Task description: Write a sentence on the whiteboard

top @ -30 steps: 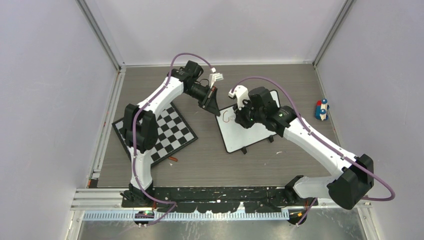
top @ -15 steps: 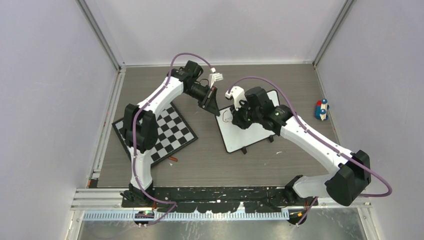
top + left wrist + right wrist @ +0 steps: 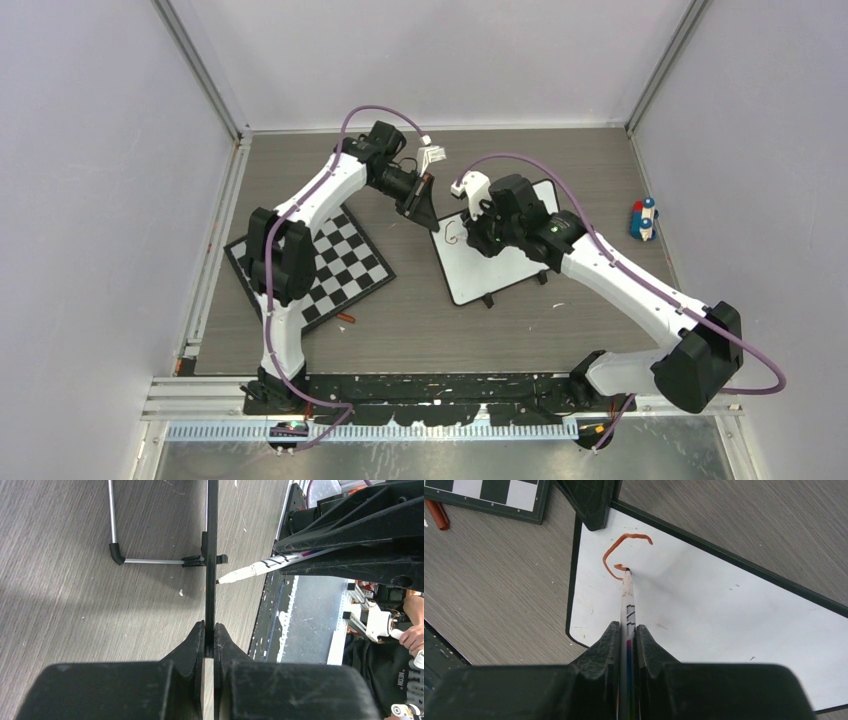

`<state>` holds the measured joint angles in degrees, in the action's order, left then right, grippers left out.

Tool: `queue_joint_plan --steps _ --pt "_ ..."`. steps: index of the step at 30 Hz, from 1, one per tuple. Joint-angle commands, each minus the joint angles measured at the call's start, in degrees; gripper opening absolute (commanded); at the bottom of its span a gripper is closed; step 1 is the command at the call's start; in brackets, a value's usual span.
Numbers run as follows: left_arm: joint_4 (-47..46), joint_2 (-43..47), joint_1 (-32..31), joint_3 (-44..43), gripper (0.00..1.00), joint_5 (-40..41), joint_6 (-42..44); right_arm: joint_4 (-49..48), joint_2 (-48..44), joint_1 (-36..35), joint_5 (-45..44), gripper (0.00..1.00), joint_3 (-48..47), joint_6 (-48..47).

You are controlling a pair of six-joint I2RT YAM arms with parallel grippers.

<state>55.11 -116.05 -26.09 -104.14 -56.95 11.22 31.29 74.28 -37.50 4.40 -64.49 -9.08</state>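
Between left jaws, whiteboard (image 3: 490,268) edge; right jaws' marker (image 3: 628,605) touching.

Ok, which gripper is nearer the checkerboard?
Left. The left gripper clamps the whiteboard corner close beside the checkerboard; the right gripper, holding the marker, sits further over the whiteboard.
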Motion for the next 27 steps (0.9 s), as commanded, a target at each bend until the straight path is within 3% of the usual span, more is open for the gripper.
queue_joint_plan --steps 1,6,27 --pt "2.5 -0.1 -0.8 -0.7 0.0 -0.5 0.8 -3.1 -1.3 0.6 -4.2 0.0 -1.9 0.0" --pt "2.5 0.1 -0.9 -0.6 0.0 -0.3 0.8 -3.0 -1.8 0.6 -6.9 0.0 -2.1 -0.3" --pt "2.6 -0.6 -0.8 -1.2 0.0 -0.4 1.0 4.9 -0.7 0.5 2.0 0.0 -1.2 -3.0"
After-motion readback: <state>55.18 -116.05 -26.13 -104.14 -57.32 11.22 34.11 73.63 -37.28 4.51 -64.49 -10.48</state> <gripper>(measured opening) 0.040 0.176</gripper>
